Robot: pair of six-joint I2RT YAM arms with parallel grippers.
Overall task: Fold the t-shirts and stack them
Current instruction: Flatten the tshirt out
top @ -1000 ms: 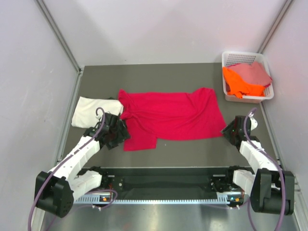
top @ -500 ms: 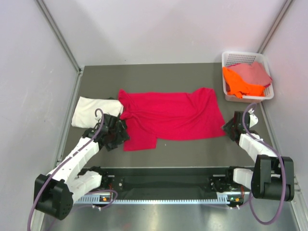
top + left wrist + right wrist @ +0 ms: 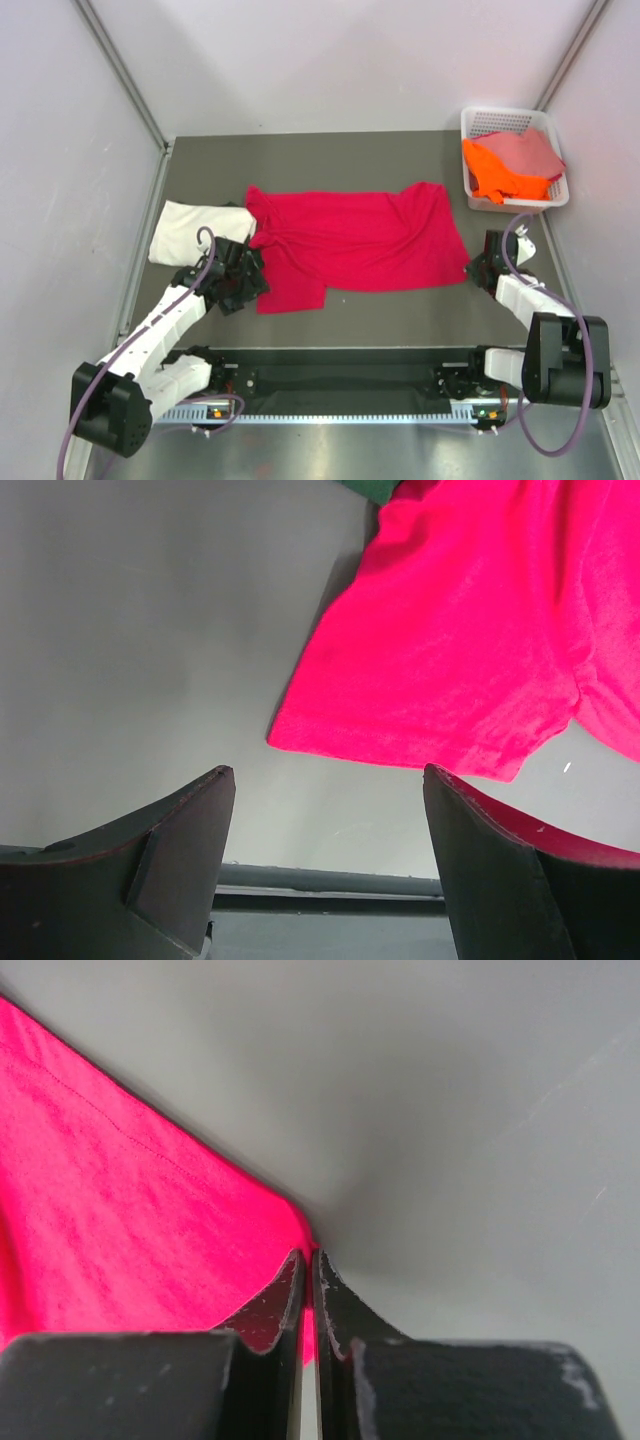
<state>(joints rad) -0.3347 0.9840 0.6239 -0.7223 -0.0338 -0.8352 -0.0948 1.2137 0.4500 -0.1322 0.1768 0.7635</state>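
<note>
A crimson-red t-shirt (image 3: 360, 240) lies spread flat across the middle of the table. My right gripper (image 3: 478, 265) is at its near right corner. In the right wrist view the right gripper (image 3: 307, 1252) is shut on the tip of the red t-shirt (image 3: 130, 1220), with a thin strip of fabric between the jaws. My left gripper (image 3: 245, 280) hovers open at the shirt's near left sleeve. In the left wrist view the left gripper (image 3: 325, 770) holds nothing, and the sleeve of the red t-shirt (image 3: 470, 650) lies just beyond its fingertips. A folded cream-white t-shirt (image 3: 190, 232) rests at the left.
A white lattice basket (image 3: 500, 120) stands at the back right, holding an orange t-shirt (image 3: 500, 170) and a dusty pink t-shirt (image 3: 525, 150). Grey walls close in on both sides. A dark rail runs along the near table edge (image 3: 330, 880).
My right gripper has moved in to the shirt's right corner and shut on it. The left gripper has stayed open beside the sleeve.
</note>
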